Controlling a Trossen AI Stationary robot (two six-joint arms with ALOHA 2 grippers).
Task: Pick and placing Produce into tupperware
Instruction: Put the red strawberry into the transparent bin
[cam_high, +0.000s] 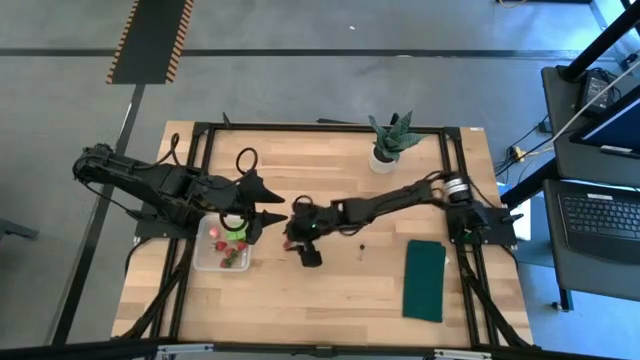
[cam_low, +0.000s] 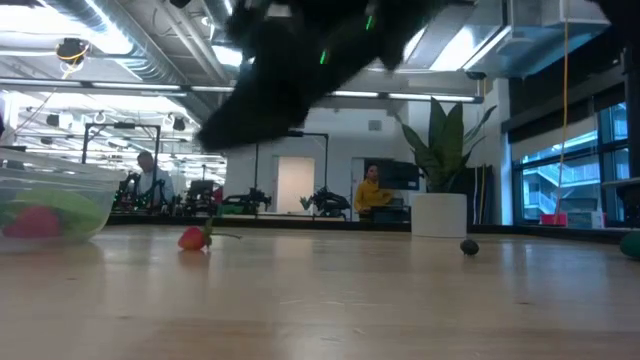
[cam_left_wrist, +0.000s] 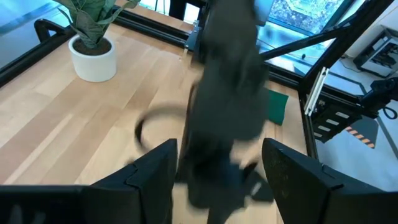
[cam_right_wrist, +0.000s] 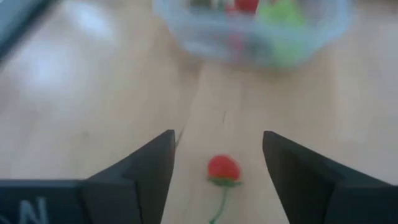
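Observation:
The clear tupperware (cam_high: 222, 243) sits left of the table's middle and holds red strawberry pieces (cam_high: 228, 259) and a light green leafy piece (cam_high: 238, 232). My right gripper (cam_right_wrist: 217, 168) is open and low, just right of the container. One strawberry (cam_right_wrist: 224, 168) lies on the wood between its fingers, untouched, with its stem trailing; it also shows in the low view (cam_low: 193, 238). The small olive-brown round piece (cam_high: 360, 243) rests on the table further right. My left gripper (cam_high: 272, 203) hangs open over the container's far right corner, facing the right arm.
A spiky potted plant (cam_high: 390, 145) stands near the far edge. A dark green cloth (cam_high: 425, 280) lies toward the near right. Bare wood stretches along the near side. In the low view, people (cam_low: 370, 190) sit in the room behind the table.

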